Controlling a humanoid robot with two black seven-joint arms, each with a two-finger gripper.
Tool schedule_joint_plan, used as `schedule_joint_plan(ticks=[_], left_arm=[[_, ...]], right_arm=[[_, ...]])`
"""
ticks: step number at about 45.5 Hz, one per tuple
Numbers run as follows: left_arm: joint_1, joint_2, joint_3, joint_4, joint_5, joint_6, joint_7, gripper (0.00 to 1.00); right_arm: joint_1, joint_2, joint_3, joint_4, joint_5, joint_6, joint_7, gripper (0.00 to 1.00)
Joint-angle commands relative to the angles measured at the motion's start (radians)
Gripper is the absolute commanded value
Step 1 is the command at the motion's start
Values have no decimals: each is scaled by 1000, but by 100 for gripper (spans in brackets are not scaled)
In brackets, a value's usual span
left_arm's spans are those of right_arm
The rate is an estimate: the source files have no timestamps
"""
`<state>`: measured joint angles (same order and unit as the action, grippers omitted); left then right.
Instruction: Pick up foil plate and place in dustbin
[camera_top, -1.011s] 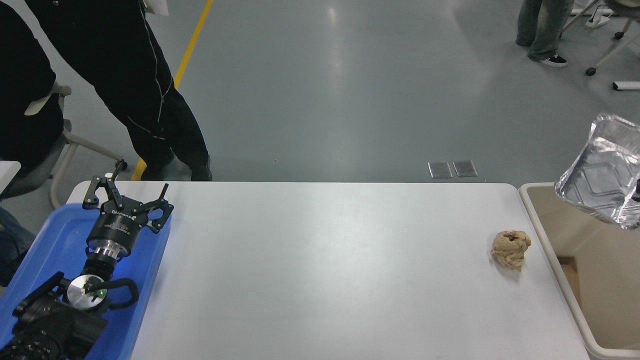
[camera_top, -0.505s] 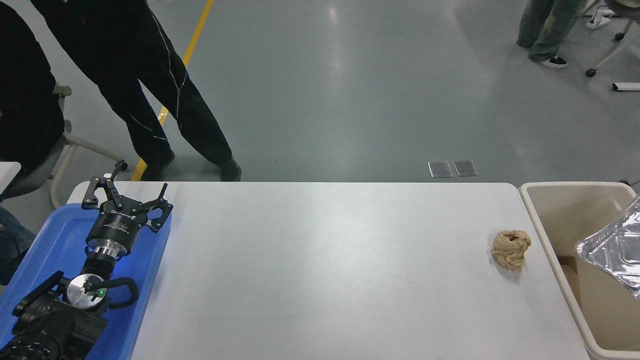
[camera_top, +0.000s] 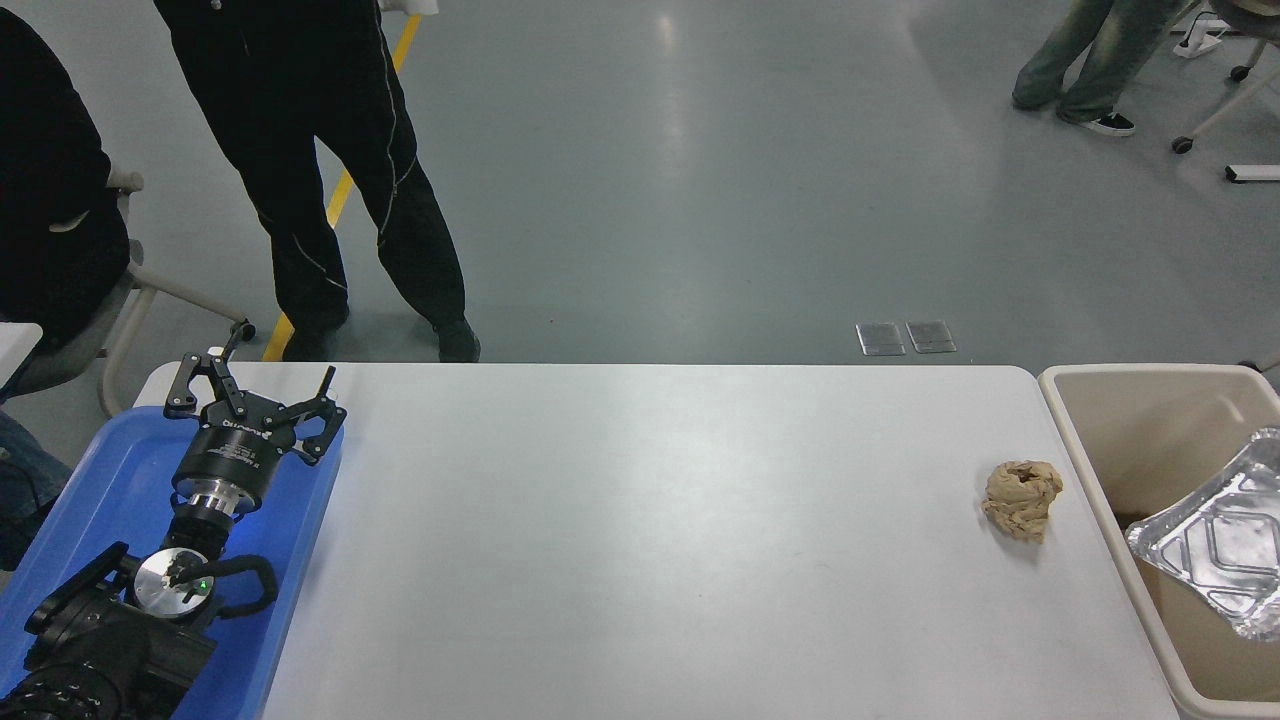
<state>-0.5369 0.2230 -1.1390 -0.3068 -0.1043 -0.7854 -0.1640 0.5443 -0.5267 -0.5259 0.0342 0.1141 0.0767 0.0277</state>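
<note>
You can see some small white letters on the black body of the left gripper (camera_top: 252, 400), over the blue tray (camera_top: 110, 470), but they are upside down and too tiny to read. You will find no other words, numbers or signs on anything else here.

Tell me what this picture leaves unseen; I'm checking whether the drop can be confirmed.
- Right gripper: outside the head view.
- Foil plate: its right end is cut by the picture's edge.
- Dustbin: right side is cut off; the plate hides part of its floor.
</note>
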Motion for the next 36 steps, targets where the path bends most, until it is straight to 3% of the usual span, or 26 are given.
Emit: schedule_joint_plan(ticks=[1, 16, 21, 29, 36], left_arm=[[0, 1, -1, 0, 0, 0, 0, 99], [0, 1, 1, 0, 0, 0, 1, 99], [0, 1, 2, 0, 0, 0, 1, 99], [-2, -1, 2, -2, 1, 0, 3, 99], [-2, -1, 2, -2, 1, 0, 4, 99]], right_arm=[[9, 4, -5, 12, -1, 9, -2, 100], [252, -48, -16, 88, -20, 224, 38, 100], [388, -127, -17, 257, -68, 275, 43, 100], [641, -228, -65, 660, -253, 278, 41, 100], [830, -202, -152, 917, -350, 279, 41, 100]])
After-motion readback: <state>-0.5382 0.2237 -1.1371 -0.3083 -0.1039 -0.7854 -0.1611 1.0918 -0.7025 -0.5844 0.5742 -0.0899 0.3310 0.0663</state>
